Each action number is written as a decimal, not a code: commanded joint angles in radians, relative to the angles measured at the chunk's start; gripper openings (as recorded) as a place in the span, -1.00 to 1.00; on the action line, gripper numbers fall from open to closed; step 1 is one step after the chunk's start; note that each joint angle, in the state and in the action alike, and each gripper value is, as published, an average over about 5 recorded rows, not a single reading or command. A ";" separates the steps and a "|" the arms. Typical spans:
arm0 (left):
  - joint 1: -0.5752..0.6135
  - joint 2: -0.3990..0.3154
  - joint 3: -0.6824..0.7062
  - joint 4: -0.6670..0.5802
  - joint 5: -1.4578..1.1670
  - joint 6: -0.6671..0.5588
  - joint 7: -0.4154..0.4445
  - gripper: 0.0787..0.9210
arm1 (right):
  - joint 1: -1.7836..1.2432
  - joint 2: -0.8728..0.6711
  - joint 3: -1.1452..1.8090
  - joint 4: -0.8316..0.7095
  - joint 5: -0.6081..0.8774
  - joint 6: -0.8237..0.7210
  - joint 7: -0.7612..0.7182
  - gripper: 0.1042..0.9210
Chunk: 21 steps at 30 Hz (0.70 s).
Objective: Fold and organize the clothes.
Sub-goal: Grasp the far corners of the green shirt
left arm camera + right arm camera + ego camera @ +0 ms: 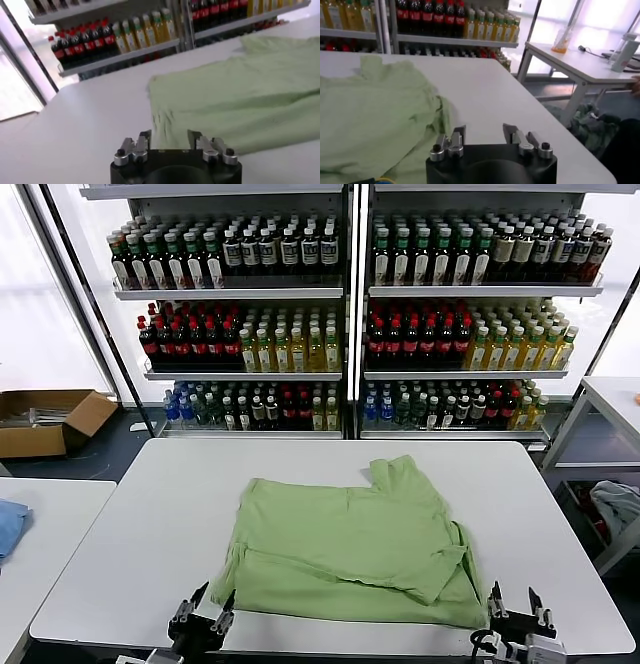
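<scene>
We see 1 light green shirt (355,539) lying folded on the white table (120,564), toward its near edge | left gripper (208,612) at the shirt's near-left corner, fingers apart, holding nothing | right gripper (518,616) at its near-right corner, fingers apart, empty
</scene>
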 commanded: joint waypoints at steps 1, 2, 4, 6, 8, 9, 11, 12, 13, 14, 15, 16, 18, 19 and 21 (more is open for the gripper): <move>-0.247 0.036 -0.063 0.021 -0.148 -0.028 0.029 0.31 | 0.191 -0.090 0.131 -0.086 0.157 0.048 -0.093 0.64; -0.301 0.046 -0.065 0.053 -0.167 -0.032 0.039 0.39 | 0.244 -0.120 0.139 -0.122 0.182 0.050 -0.118 0.68; -0.421 0.063 -0.053 0.128 -0.199 -0.036 0.059 0.52 | 0.356 -0.183 0.130 -0.196 0.219 0.035 -0.180 0.74; -0.540 0.070 -0.027 0.211 -0.215 -0.038 0.076 0.65 | 0.456 -0.236 0.095 -0.268 0.249 0.016 -0.236 0.75; -0.643 0.068 0.013 0.295 -0.219 -0.030 0.089 0.73 | 0.544 -0.275 0.044 -0.334 0.269 -0.005 -0.274 0.76; -0.686 0.066 0.039 0.333 -0.219 -0.022 0.094 0.75 | 0.591 -0.288 0.004 -0.375 0.277 -0.012 -0.282 0.76; -0.760 0.062 0.089 0.397 -0.223 -0.004 0.105 0.76 | 0.683 -0.303 -0.081 -0.453 0.283 -0.024 -0.290 0.76; -0.796 0.060 0.118 0.430 -0.231 0.007 0.110 0.76 | 0.729 -0.307 -0.129 -0.494 0.283 -0.027 -0.290 0.76; -0.830 0.058 0.143 0.465 -0.239 0.015 0.115 0.76 | 0.779 -0.308 -0.184 -0.538 0.280 -0.029 -0.287 0.76; -0.858 0.056 0.162 0.498 -0.249 0.022 0.118 0.77 | 0.817 -0.305 -0.225 -0.574 0.275 -0.029 -0.283 0.76; -0.888 0.052 0.183 0.538 -0.263 0.030 0.119 0.77 | 0.856 -0.299 -0.267 -0.613 0.269 -0.029 -0.279 0.76; -0.916 0.049 0.201 0.576 -0.275 0.038 0.117 0.77 | 0.889 -0.291 -0.303 -0.649 0.265 -0.029 -0.274 0.76; -0.960 0.039 0.222 0.645 -0.293 0.052 0.114 0.77 | 0.941 -0.268 -0.352 -0.715 0.260 -0.029 -0.265 0.76; -0.979 0.035 0.232 0.676 -0.300 0.059 0.112 0.77 | 0.961 -0.255 -0.369 -0.746 0.258 -0.029 -0.263 0.76; -1.007 0.028 0.243 0.727 -0.306 0.068 0.111 0.77 | 0.991 -0.227 -0.388 -0.801 0.251 -0.029 -0.261 0.76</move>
